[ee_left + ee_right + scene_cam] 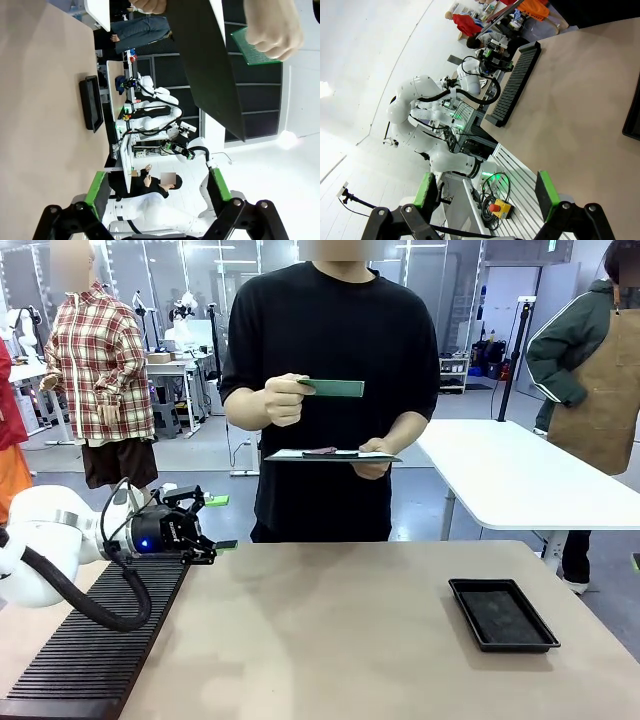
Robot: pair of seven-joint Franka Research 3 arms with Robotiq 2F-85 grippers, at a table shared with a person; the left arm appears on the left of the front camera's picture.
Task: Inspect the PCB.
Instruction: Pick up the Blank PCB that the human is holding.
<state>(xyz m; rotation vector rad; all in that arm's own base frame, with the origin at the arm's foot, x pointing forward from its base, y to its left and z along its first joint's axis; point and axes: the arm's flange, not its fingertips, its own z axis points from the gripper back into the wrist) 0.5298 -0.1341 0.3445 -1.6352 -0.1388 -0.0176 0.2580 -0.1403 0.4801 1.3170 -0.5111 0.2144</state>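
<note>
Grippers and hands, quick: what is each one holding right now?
Left gripper: open, empty.
Right gripper: open, empty.
Person's raised hand: holding the PCB.
Person's lower hand: holding the clipboard.

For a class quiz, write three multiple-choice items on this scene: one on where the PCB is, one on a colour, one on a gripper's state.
1. Where is the PCB? A on the floor; B in the person's hand; C on a chair.
2. What colour is the tray? A black; B white; C red.
3. How is the left gripper? A shut on the PCB; B shut, empty; C open.
Key: 1 B, fingers pinch its end at chest height; 2 A, it is black throughout; 3 C, its pads stand apart with nothing between.
</note>
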